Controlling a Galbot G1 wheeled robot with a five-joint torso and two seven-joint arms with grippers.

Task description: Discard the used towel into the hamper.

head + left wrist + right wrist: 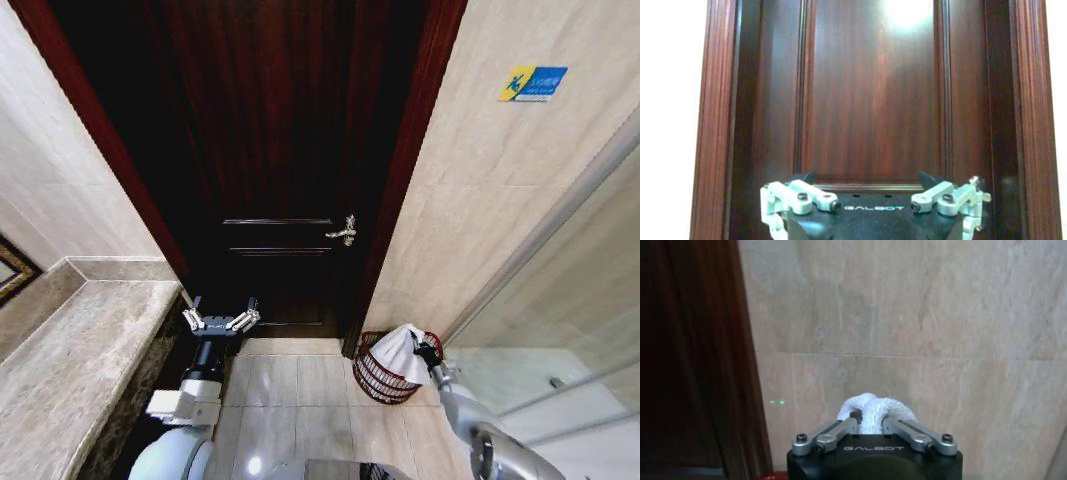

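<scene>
in the head view the white towel [398,347] is held over the hamper [384,372] by the right gripper [424,349], apparently placed for dropping. the left gripper [221,320] is kept spread wide and empty, facing the wooden door [270,150]. in the right wrist view the towel [870,412] is pinched between narrowed fingers [833,432] (firmly, it seems).

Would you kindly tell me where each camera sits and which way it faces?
Head view: high, looking down at the dark wooden door, both arms, and the white towel over the red-brown wire hamper.
Left wrist view: behind the open left tool, facing the door.
Right wrist view: behind the right tool, shut on the towel, facing the beige tiled wall.
Shared: door, towel.
</scene>
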